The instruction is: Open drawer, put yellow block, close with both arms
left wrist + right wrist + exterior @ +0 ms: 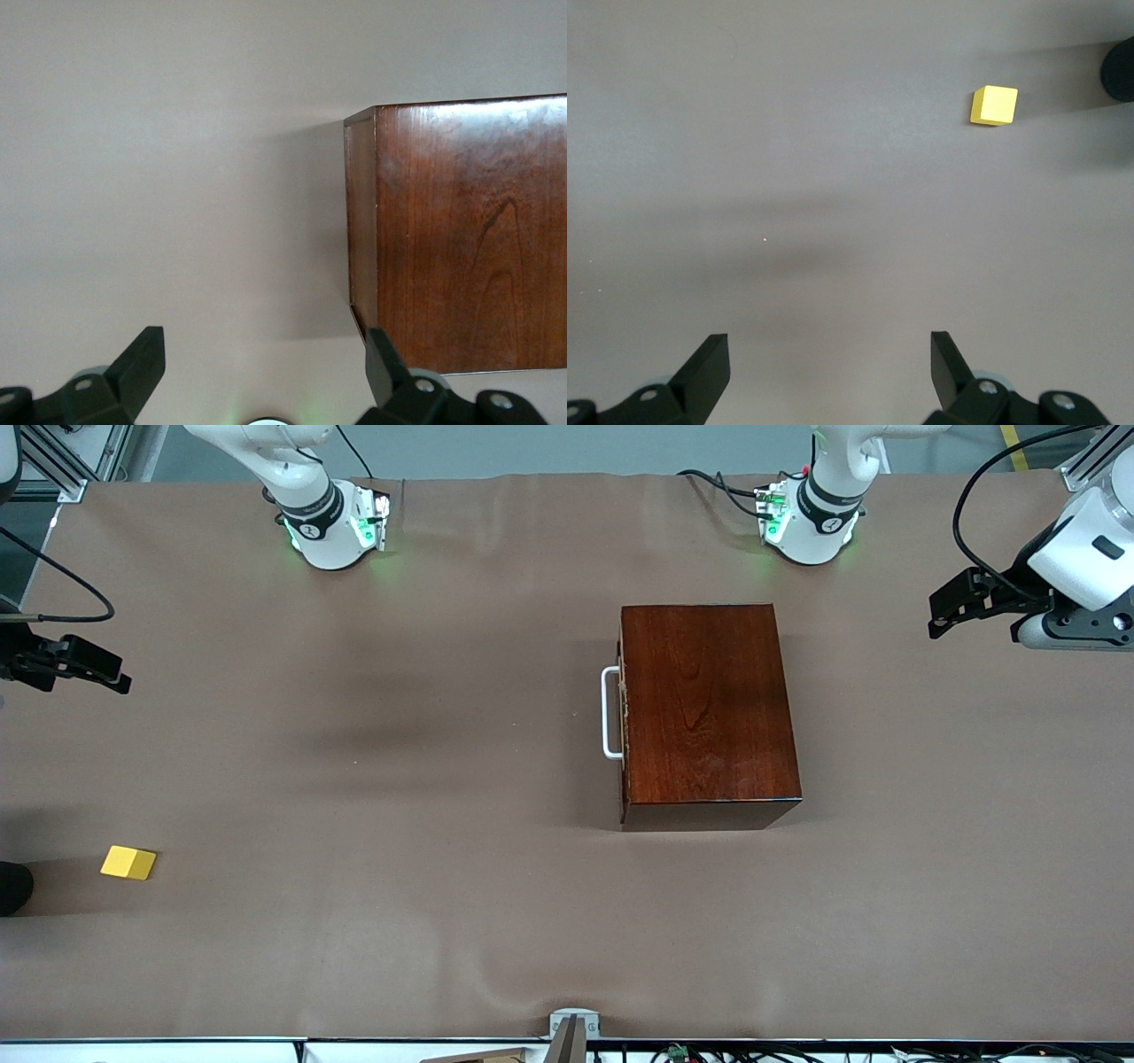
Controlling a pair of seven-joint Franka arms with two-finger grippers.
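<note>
The drawer (624,710) is shut in the glossy mahogany box (709,708), and its white bar handle (609,713) faces the right arm's end of the table. The yellow block (128,863) lies on the cloth at the right arm's end, nearer the front camera than the box. My right gripper (106,669) hangs open and empty over bare cloth; its wrist view shows the yellow block (994,105) well ahead of the right gripper (829,341). My left gripper (941,613) is open over the left arm's end. The left gripper (266,341) looks at the box (469,230) from its handle-less end.
A brown cloth (399,779) covers the whole table. A black round object (12,887) sits at the table's edge close to the yellow block. A grey metal bracket (571,1026) stands at the front edge. The two green-lit bases (332,527) stand along the back.
</note>
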